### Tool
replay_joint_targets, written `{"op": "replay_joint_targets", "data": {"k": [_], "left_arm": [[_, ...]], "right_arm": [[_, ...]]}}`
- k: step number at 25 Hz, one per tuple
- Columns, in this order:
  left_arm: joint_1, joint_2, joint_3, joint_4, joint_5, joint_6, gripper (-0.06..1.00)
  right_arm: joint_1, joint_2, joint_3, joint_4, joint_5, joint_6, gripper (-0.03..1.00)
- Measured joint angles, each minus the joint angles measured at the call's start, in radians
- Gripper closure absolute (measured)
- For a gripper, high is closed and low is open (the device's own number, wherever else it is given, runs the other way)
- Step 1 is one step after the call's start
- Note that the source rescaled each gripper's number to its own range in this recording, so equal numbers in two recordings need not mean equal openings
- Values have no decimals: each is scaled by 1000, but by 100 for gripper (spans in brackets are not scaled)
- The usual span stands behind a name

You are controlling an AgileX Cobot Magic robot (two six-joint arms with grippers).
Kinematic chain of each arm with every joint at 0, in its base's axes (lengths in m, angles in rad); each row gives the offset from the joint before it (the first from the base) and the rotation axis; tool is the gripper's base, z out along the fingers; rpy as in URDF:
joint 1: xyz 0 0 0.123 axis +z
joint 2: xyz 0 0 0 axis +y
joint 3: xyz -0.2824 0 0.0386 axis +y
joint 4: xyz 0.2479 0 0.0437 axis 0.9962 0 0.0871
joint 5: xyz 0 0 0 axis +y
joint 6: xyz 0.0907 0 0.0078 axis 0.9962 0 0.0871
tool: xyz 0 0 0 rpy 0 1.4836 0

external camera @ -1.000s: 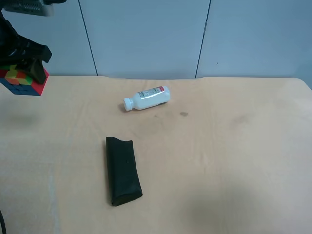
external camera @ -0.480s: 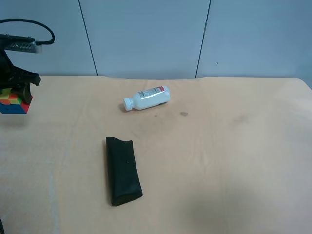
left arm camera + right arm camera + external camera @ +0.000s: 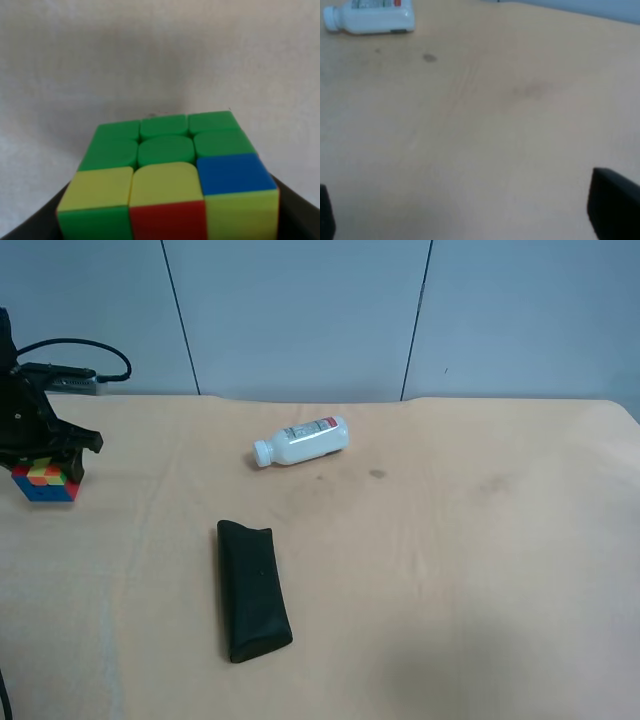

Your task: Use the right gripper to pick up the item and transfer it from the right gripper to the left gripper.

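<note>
The item, a small puzzle cube (image 3: pixel 45 484), is at the far left of the exterior high view, low over or on the tan table; I cannot tell which. The left gripper (image 3: pixel 47 472) is shut on it from above. In the left wrist view the cube (image 3: pixel 167 170) shows green, yellow, blue and red squares between the black fingers (image 3: pixel 295 210) of the left gripper (image 3: pixel 166 216). The right gripper (image 3: pixel 470 220) is open and empty over bare table, and only its fingertips (image 3: pixel 615 205) show. It is out of the exterior high view.
A white bottle (image 3: pixel 301 441) lies on its side at the back middle of the table, and also shows in the right wrist view (image 3: pixel 370 16). A black pouch (image 3: pixel 253 589) lies lengthwise toward the front. A black cable (image 3: pixel 85 344) loops above the left arm.
The left gripper has carried the cube down from well above the table to table level at the far left. The bottle and pouch have not moved.
</note>
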Motion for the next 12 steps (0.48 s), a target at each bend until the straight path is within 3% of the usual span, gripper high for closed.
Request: {"op": "replay_joint_targets", "data": {"k": [11,12], "left_arm": [[0,40,-1,48,-21,11,93],[0,41,-1,48,-21,10,82]], "right_arm": [[0,0,0,0,0,0,-3],[0,0,0,0,0,0,-3]]}}
